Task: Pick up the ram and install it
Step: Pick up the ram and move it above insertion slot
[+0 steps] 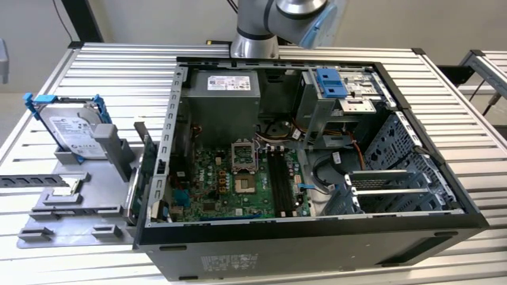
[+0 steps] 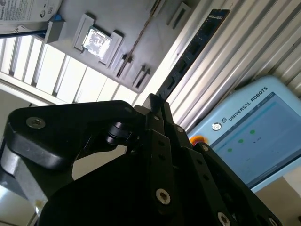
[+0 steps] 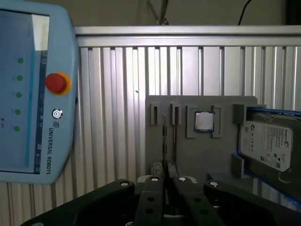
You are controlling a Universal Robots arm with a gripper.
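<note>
Gripping one end of the ram [image 2: 193, 49] in jaws pinched almost closed, with its long axis pointing straight out ahead of them, toward the grey tray [image 3: 207, 155] on the bench [image 3: 113, 117].

Dark ram [image 2: 190, 54] (long, thin) apparently clamped in gripper [image 2: 154, 101], jutting outward

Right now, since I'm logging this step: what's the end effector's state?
End effector: closed, holding the ram by one end.
</note>
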